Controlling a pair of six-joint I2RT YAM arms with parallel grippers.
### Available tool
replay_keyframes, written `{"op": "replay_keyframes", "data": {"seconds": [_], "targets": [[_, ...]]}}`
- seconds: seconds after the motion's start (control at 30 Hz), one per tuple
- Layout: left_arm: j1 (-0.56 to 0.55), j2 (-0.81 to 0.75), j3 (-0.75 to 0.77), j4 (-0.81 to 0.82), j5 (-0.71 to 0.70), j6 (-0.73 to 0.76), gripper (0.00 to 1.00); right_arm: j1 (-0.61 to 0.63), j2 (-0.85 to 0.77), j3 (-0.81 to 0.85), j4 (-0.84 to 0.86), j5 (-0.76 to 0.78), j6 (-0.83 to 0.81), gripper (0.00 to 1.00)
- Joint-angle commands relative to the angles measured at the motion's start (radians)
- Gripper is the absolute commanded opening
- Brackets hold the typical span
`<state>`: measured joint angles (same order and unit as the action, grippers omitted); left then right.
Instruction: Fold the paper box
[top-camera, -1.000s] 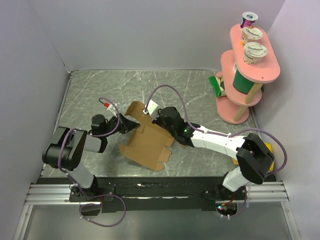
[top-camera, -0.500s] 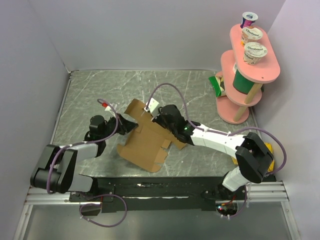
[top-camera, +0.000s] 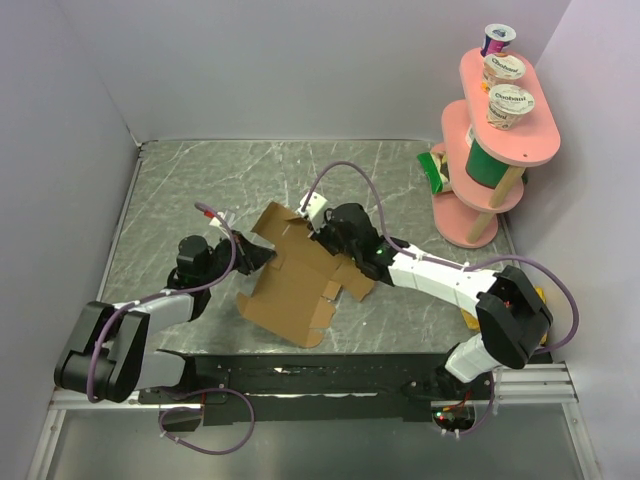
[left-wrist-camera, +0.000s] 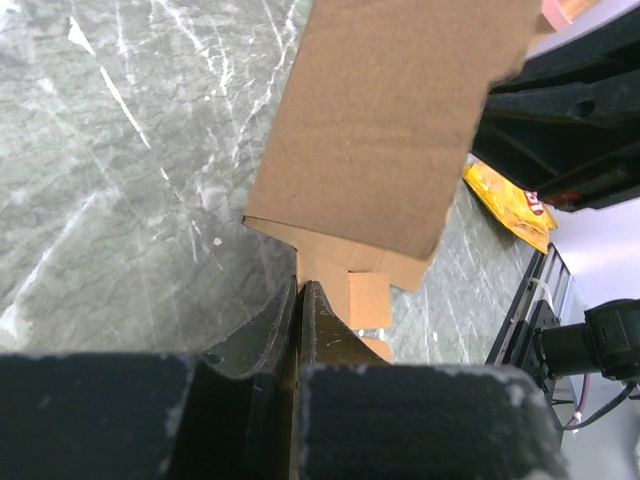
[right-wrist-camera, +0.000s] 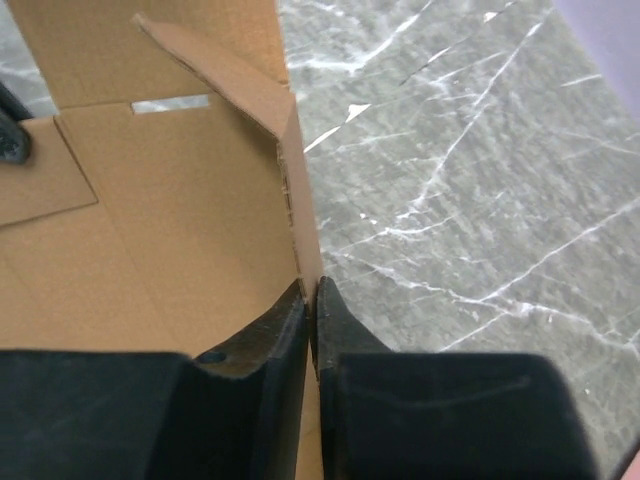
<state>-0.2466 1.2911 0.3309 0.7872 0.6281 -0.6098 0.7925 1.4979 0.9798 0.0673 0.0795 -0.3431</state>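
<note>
The paper box (top-camera: 295, 285), plain brown cardboard with its flaps partly raised, lies mid-surface (top-camera: 180, 190). The left end effector (left-wrist-camera: 300, 288) and right end effector (right-wrist-camera: 311, 292) each pinch a thin wall, jaws nearly together.

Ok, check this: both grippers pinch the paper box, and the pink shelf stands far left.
Not quite: the top view shows the pink shelf far right. The left gripper and right gripper do pinch the paper box.

Paper box (left-wrist-camera: 390, 130) flap (within tool (left-wrist-camera: 302, 290))
</note>
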Motion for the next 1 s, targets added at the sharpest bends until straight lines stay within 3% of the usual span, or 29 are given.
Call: {"op": "replay_keyframes", "data": {"seconds": [0.0,0.07,0.43,0.97], "targets": [[-0.008,-0.012,0.013,0.010,-0.007,0.004,0.05,0.063,-0.002,-0.044,0.118,0.060,0.049,0.07],[-0.008,0.000,0.011,0.014,-0.007,-0.013,0.05,0.074,0.024,-0.056,0.157,0.130,0.052,0.00],[-0.008,0.129,0.049,-0.043,-0.134,-0.070,0.05,0.284,0.087,-0.032,0.125,0.402,0.019,0.00],[-0.008,0.185,0.037,0.001,-0.160,-0.108,0.06,0.447,0.168,0.020,-0.093,0.422,0.159,0.00]]}}
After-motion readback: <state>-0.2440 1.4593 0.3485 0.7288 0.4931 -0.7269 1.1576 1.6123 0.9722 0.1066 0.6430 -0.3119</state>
